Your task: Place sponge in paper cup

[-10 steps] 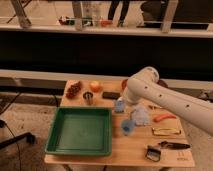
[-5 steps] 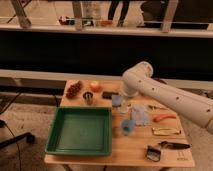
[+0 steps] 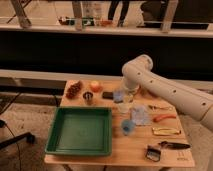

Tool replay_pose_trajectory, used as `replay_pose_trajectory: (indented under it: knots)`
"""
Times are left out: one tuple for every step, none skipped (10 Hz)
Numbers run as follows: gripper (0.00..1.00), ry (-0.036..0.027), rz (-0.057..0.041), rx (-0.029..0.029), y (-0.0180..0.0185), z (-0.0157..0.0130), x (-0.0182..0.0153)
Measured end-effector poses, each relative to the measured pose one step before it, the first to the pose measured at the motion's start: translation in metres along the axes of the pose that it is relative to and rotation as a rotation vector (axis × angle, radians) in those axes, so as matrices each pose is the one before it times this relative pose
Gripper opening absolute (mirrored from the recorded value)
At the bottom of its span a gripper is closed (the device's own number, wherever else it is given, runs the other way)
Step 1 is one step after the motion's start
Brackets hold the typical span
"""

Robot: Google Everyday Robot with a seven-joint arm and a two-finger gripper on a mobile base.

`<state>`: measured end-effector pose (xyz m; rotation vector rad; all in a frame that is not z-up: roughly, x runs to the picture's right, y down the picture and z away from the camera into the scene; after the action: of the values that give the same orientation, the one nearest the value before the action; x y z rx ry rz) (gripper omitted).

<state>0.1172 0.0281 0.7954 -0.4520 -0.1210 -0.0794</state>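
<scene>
Sponge carried leftward toward the paper cup

I had swung the arm (image 3: 165,90) left across the far side of the desk (image 3: 120,150). The end effector (image 3: 126,96) hung pressed together, apparently pinching the sponge (image 3: 119,96), just above the paper cup (image 3: 123,106), so I judged release was close. The green tray (image 3: 80,131) sat near left. Behind stood a dark counter with railings.

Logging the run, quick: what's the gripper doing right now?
Gripper: shut on the light blue sponge, held above the white paper cup near the table's back edge.
</scene>
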Motion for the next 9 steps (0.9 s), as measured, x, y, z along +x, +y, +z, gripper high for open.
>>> replay_pose_trajectory:
  knots:
    - [0.0, -0.00169, 0.00296, -0.00839, 0.00159, 0.00247, 0.00083]
    - [0.0, -0.00391, 0.00095, -0.00545, 0.00091, 0.00278, -0.00104]
    - [0.0, -0.00333, 0.0007, -0.00742, 0.00157, 0.00415, -0.0009]
    - [0.0, -0.00269, 0.00089, -0.00846, 0.0021, 0.0053, -0.00036]
    - [0.0, -0.00123, 0.00282, -0.00267, 0.00035, 0.00252, 0.00018]
    - [0.0, 0.00041, 0.00057, 0.00049, -0.00107, 0.00086, -0.00054]
    - [0.0, -0.00138, -0.00152, 0.00198, -0.00206, -0.0004, -0.0024]
    - [0.0, 0.0002, -0.00089, 0.00148, -0.00117, -0.00025, -0.00113]
    - [0.0, 0.0018, 0.0021, 0.00214, -0.00064, -0.0013, 0.00053]
